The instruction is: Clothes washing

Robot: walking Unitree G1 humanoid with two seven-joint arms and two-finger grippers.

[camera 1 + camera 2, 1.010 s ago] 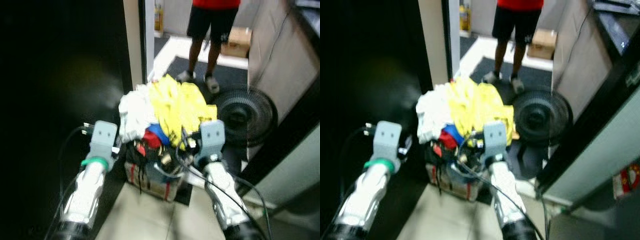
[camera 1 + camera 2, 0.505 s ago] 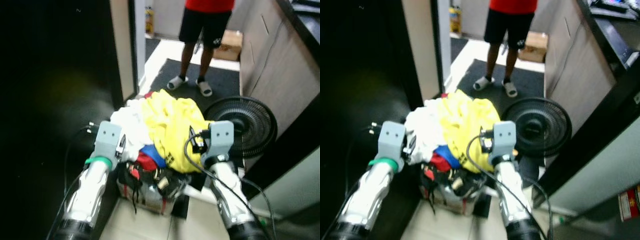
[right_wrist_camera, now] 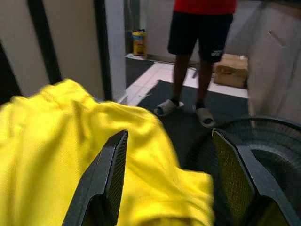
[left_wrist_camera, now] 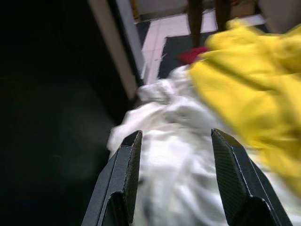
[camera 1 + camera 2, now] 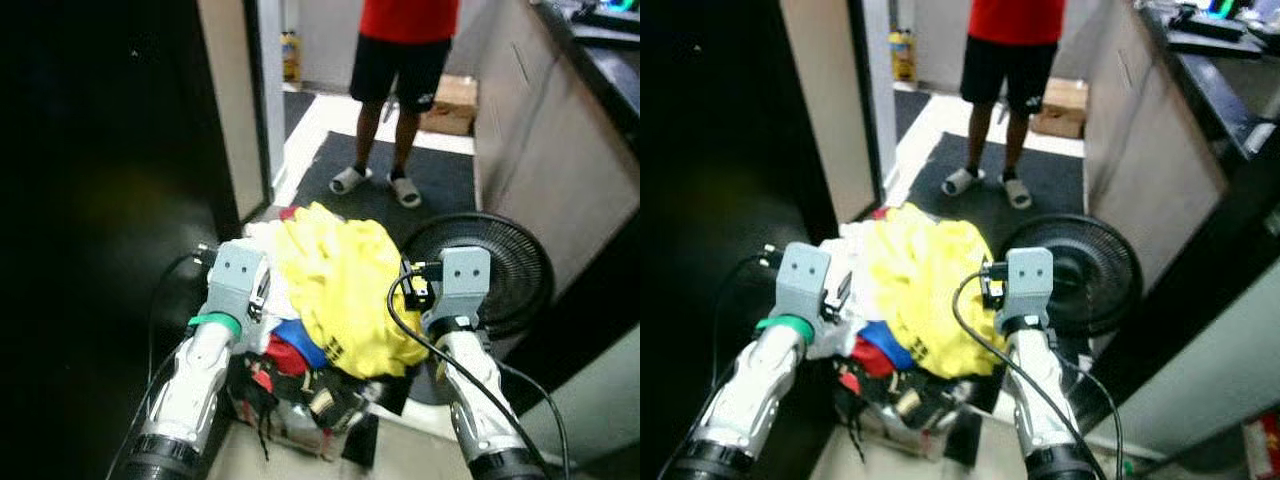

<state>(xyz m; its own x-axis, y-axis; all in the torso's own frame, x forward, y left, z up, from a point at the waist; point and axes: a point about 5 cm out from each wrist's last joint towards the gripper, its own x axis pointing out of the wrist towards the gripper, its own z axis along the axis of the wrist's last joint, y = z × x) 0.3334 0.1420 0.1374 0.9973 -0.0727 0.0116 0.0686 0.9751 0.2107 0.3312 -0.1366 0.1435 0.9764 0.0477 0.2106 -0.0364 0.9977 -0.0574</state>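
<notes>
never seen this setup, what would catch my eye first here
A bright yellow garment tops a heap of laundry between the left gripper and right gripper, both open. Beyond it, a person in red shirt and black shorts stands on a dark mat; a black fan lies right.

heaped laundry basket (image 5: pixel 300 425) dead ahead, black fan (image 5: pixel 500 265) right, person (image 5: pixel 400 60) blocking doorway — dark wall left

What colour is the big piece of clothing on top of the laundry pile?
Bright yellow. The yellow garment shows largest in the right wrist view.
</notes>
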